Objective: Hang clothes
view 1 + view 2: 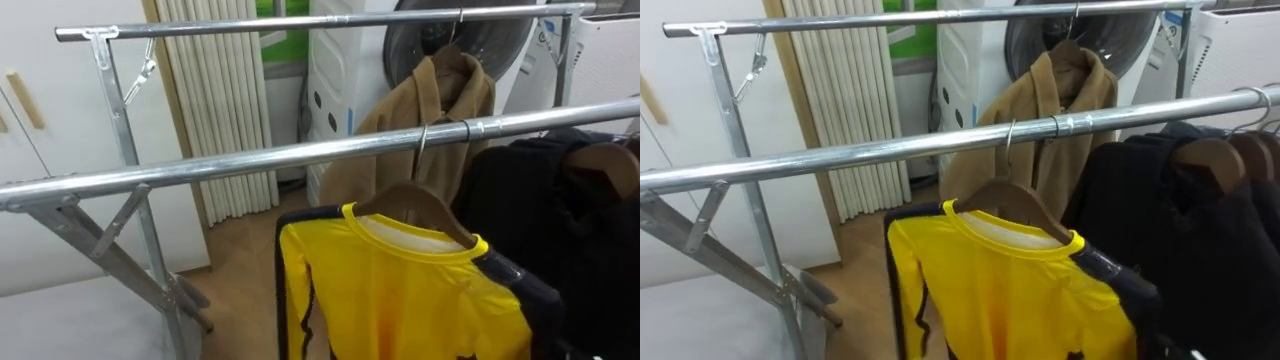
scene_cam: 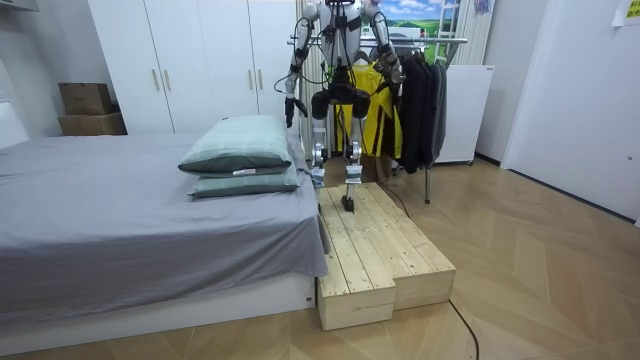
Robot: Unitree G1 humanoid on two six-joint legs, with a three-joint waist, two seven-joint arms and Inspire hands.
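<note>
Yellow long-sleeved shirt (image 1: 400,290) is hanging on a wooden hanger (image 1: 425,200), whose hook is sitting over the near rail (image 1: 250,160) of the metal clothes rack, at about 5 o'clock in the eye views. The shirt's length is dropping straight down with the collar uppermost, while its shoulder line is running from 10 o'clock to 4 o'clock, angled across the rail, which is climbing from 8 o'clock to 2 o'clock. Black garments (image 1: 540,200) are crowding the same rail just beside it at 3 o'clock. A tan coat (image 1: 440,100) is hanging from the far rail (image 1: 300,22) at 1 o'clock. In the room view the robot is standing on a wooden platform (image 2: 380,250) beside the bed (image 2: 120,210), facing the rack. Its left hand (image 2: 287,108) is hanging low and its right hand (image 2: 397,72) is sitting nearer the clothes. The left hand is fully open and is not holding anything. I cannot tell how far the right hand is open or whether it is holding anything.
</note>
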